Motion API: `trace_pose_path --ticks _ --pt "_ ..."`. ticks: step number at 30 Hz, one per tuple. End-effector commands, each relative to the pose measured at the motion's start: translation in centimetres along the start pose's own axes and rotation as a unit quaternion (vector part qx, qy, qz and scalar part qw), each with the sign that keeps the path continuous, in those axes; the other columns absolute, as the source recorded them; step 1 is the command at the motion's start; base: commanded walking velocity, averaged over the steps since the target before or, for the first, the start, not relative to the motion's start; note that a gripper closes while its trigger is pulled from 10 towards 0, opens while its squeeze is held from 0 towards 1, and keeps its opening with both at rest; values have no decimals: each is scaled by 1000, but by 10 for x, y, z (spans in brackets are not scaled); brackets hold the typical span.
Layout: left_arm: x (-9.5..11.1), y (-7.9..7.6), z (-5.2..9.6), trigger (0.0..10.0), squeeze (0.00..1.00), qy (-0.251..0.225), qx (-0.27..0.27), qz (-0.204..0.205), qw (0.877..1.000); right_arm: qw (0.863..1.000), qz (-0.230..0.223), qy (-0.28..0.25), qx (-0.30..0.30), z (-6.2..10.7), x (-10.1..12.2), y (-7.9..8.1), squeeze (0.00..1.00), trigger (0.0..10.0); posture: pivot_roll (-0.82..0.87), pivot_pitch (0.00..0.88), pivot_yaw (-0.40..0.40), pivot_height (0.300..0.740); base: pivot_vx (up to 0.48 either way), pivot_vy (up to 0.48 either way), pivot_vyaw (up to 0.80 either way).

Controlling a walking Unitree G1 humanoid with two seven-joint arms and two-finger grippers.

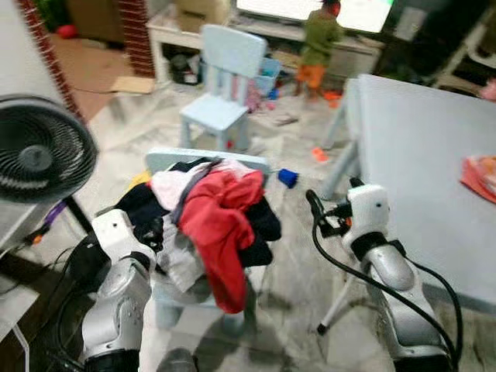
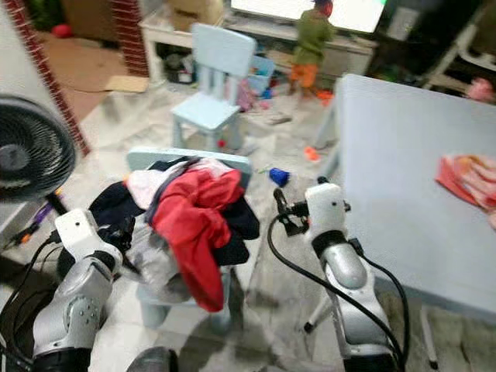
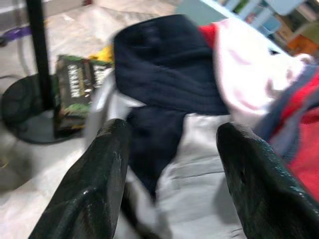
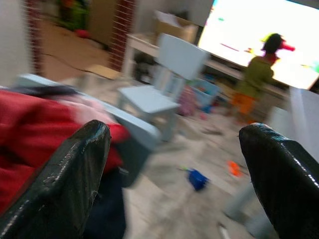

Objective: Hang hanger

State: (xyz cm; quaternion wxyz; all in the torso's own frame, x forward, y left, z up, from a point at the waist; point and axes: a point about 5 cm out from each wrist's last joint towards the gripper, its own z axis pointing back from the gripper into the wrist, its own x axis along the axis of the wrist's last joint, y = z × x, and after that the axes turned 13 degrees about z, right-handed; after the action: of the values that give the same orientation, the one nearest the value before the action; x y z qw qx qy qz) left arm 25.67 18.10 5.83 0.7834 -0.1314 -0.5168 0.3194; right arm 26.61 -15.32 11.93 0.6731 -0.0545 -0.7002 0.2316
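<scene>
Scanning left to right: black round-grilled standing fan (image 1: pixel 35 155) at the far left, its pole and base on the floor beside a small dark printed box (image 3: pixel 79 89).

Left end effector (image 3: pixel 172 164): fingers spread wide, empty, hovering right at the near-left side of the heap. Between the fingers lie a dark navy knit garment (image 3: pixel 164 69) and a pale grey garment (image 3: pixel 194 184).

Centre: small pale-blue plastic chair (image 1: pixel 205 159) carrying a pile of clothes; a red fabric garment (image 1: pixel 221 225) drapes over the front, a pinkish-white piece (image 1: pixel 174 186) on top. A second pale-blue child's chair (image 1: pixel 225 77) stands further back on the littered floor, with a person in a green top (image 1: pixel 319 35) before a bright screen.

Right end effector (image 4: pixel 174 164): fingers wide apart, empty, held beside the pile, apart from it.

Far right: large grey counter (image 1: pixel 418 155) with an orange-pink cloth (image 1: pixel 480 177) near its edge.

Hanger: cannot be located in any view; possibly buried in the pile, cannot tell.

Judgement: task at search stage. To do it well, the left end effector should lift garments aside one layer at a time, keeping fingers wide until a hook or bar is exposed, then close on that rigid part and not on cloth.
</scene>
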Motion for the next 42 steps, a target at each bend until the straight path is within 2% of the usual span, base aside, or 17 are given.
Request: trace_pose_path --ticks 1,5,6,9,12,20,23,26,28,29,30,31,32,33,34,42 --pt "-9 -5 -1 10000 0 40 -8 -5 999 1000 6 2 -9 2 1 -4 0 10000 26 38 -84 740 0 0 0" --pt "-12 -3 -2 10000 0 66 -13 -22 997 1000 3 3 -16 1 0 -7 0 10000 20 38 -79 740 0 0 0" --pt "-10 -4 -4 10000 0 64 -23 -10 998 1000 3 4 -20 1 0 -9 0 10000 15 39 -78 740 0 0 0" --pt "-8 -6 -7 10000 0 66 -37 -17 997 1000 5 4 -24 2 0 -11 0 10000 15 39 -78 740 0 0 0" --pt "-6 -10 -17 10000 0 77 -58 -11 995 1000 8 5 -27 4 1 -13 0 10000 -3 49 -75 740 0 0 0" --pt "-9 -16 -30 10000 0 95 -70 11 993 999 15 9 -33 10 2 -15 0 10000 -40 63 -64 740 0 0 0" --pt "-18 -22 -34 10000 0 131 -76 0 988 999 18 8 -33 11 4 -15 0 10000 -55 66 -59 740 0 0 0" --pt "-18 -31 -39 10000 0 126 -93 -4 988 1000 12 6 -9 12 6 -11 0 10000 -69 63 -48 740 0 0 0" --pt "-18 -34 -42 10000 0 126 -97 -11 987 999 -6 7 44 15 6 0 0 10000 -76 61 -39 740 0 0 0" --pt "-19 -34 -43 9216 0 127 -97 -13 987 997 -13 7 78 18 6 7 0 10000 -77 61 -36 740 0 0 0" --pt "-19 -35 -44 9216 0 129 -97 -14 987 994 -19 7 111 21 6 13 0 10000 -79 60 -33 740 0 0 0" --pt "-19 -35 -45 3882 0 129 -95 -16 987 991 -19 12 135 24 4 17 0 10000 -81 59 -30 740 0 0 0" --pt "-18 -34 -46 3882 0 129 -94 -17 987 988 -20 16 151 26 3 20 0 10000 -81 59 -30 740 0 0 0" --pt "-18 -34 -48 1373 0 128 -88 -25 988 984 -15 26 176 32 -1 24 0 10000 -81 58 -27 740 0 0 0" --pt "-18 -33 -49 39 0 125 -84 -25 988 983 -12 28 180 33 -2 24 0 10000 -81 57 -26 740 0 0 0" --pt "-13 -31 -52 0 0 106 -79 -15 991 983 0 32 183 30 -2 24 0 10000 -71 51 -23 740 0 0 0"
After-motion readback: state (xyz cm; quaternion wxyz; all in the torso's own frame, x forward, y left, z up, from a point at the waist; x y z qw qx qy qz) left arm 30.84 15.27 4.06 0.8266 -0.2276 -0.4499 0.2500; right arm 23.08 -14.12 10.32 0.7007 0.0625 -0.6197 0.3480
